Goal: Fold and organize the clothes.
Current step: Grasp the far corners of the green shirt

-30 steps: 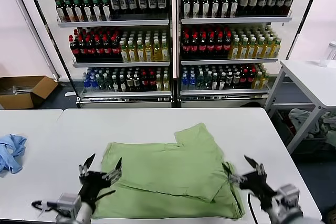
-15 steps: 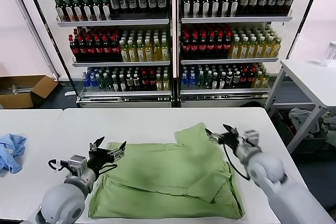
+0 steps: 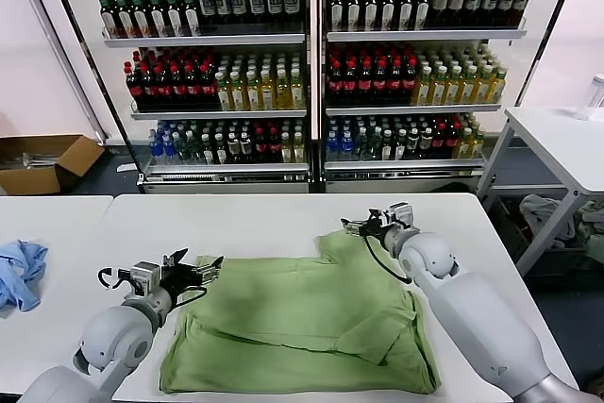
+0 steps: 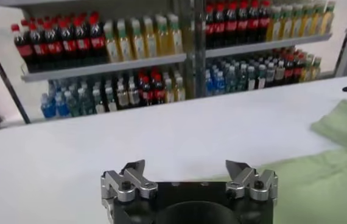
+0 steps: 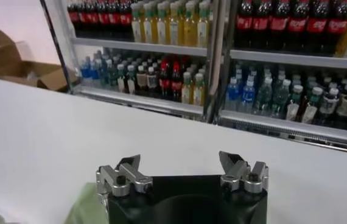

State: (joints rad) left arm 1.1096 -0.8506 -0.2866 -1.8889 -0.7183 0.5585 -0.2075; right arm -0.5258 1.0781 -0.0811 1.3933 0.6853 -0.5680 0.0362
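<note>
**Both grippers wide open at the shirt's far corners**

The light green polo shirt (image 3: 307,323) lies partly folded on the white table (image 3: 236,219), spread across the middle of it, one flap reaching up toward the far edge. The left gripper (image 3: 193,271) sits at the shirt's far left corner, fingers spread as wide as they go, and nothing is between them; from the head view it hovers right at the fabric's edge, and whether the tips touch the cloth cannot be told. In the left wrist view that gripper (image 4: 189,173) shows both fingers well apart with bare table between, green cloth just beside it.

The right gripper (image 3: 363,226) is at the top of the shirt's raised flap, near the far edge of the table, jaws just as wide, gripping nothing. Its wrist view (image 5: 182,167) confirms the open fingers over the tabletop, with a sliver of green beneath the gripper body.

A light blue cloth (image 3: 19,271) lies well apart from the shirt, on the table to its left. Beyond the table stand shelves of bottles (image 3: 307,73).
</note>
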